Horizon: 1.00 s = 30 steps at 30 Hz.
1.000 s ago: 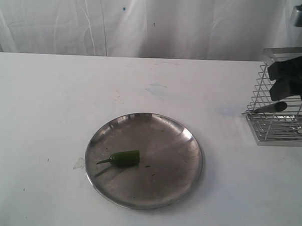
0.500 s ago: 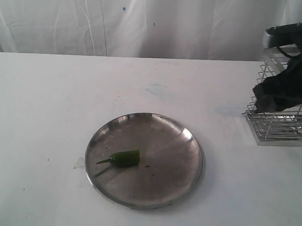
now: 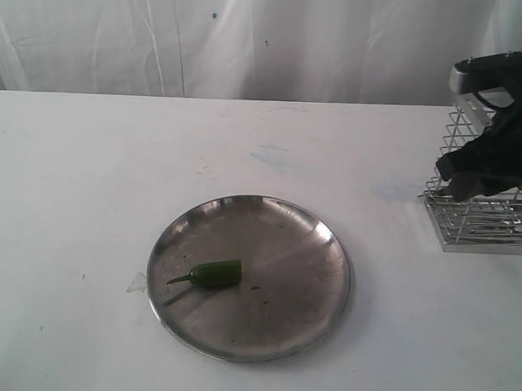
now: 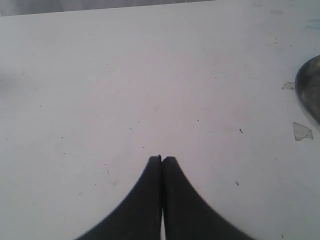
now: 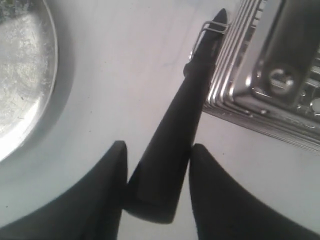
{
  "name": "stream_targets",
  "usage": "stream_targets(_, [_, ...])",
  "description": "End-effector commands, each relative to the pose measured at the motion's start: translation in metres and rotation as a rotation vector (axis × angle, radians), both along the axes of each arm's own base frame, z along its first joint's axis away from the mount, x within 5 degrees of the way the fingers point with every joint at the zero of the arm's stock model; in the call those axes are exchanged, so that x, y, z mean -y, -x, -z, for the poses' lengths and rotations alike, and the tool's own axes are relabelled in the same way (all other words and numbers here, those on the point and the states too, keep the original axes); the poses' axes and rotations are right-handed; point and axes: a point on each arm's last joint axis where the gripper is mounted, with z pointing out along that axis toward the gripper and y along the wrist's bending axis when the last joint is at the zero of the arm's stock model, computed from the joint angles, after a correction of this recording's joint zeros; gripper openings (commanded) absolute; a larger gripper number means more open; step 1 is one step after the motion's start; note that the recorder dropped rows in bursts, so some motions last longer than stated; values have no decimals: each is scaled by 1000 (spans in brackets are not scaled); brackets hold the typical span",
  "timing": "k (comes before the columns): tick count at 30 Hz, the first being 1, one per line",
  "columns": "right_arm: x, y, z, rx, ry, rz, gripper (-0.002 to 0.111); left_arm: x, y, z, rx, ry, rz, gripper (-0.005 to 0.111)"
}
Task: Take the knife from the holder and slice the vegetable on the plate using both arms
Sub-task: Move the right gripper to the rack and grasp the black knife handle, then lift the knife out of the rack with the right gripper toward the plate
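Right wrist view: the knife (image 5: 175, 135) is not yet clamped in the right tool (image 5: 157, 172), tip poking through the holder (image 5: 260, 75). No writing is showing. Since earlier, that arm is sitting lower. Left tool (image 4: 161, 160) is resting closed, empty, over the worktop (image 4: 125, 75).

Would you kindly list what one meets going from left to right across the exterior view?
Green chili → steel plate → right pincer → wire holder.

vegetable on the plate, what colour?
Glossy green, the vegetable lying on the dull steel plate; clearest in the exterior view.
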Motion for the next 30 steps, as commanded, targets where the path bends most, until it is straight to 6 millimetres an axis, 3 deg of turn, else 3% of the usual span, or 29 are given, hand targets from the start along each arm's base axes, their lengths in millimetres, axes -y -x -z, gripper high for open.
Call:
stream_targets(1, [2,1,-2,-15,16,19,21,0,0,-1,9,6,-1,0])
stream_targets(6, [7,1,-2,-21,42,90,13,0,0,-1,9,6,-1,0])
stream_targets(16, [9,4,-11,1,28,170,9,0,0,-1,9,6,-1,0])
stream_targets(25, [12,12,-42,184,25,216,9,0,0,-1,9,6,-1,0])
stream_targets(30, [13,28,-60,209,9,230,9,0,0,-1,9,6,-1,0])
